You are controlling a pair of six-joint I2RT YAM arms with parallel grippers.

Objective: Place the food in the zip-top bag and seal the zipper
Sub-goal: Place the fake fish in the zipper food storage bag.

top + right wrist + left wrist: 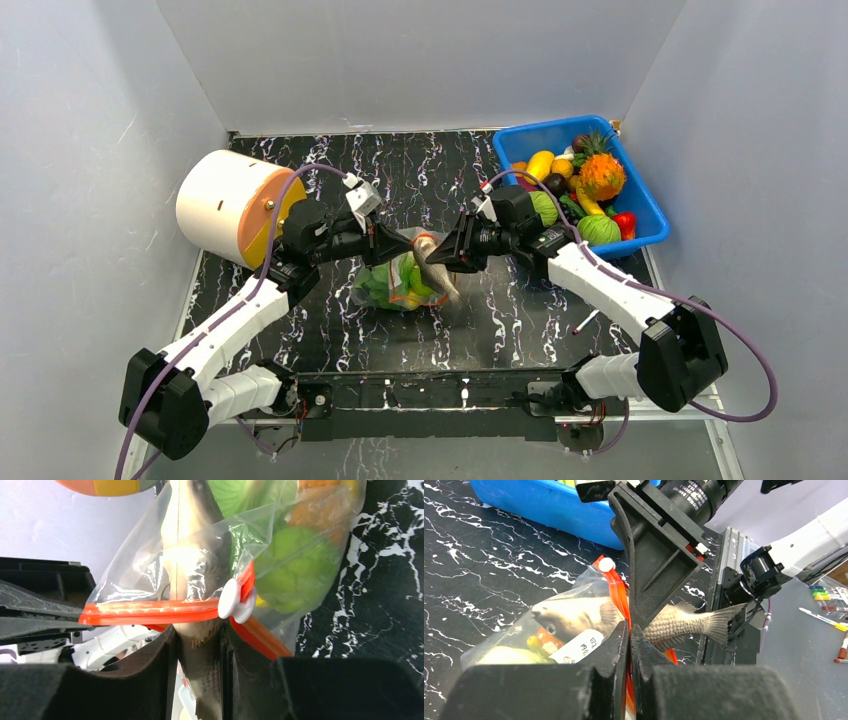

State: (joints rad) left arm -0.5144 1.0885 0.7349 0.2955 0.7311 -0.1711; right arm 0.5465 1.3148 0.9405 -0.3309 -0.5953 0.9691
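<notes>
The zip-top bag (398, 282) lies in the middle of the tabletop (330, 330), with the left claw (630, 632) on its left and the right claw (200, 640) on its right. A drum (230, 205) lies on its side at the far left. A bin (648, 212) sits in the far right corner, with toy produce (590, 190) piled in it. The food (380, 288) lies inside the bag. A fish (440, 275) passes through the bag's mouth, head inside and tail outside, between the right claw's fingers. The zipper (150, 612) runs between the left claw's fingers.
</notes>
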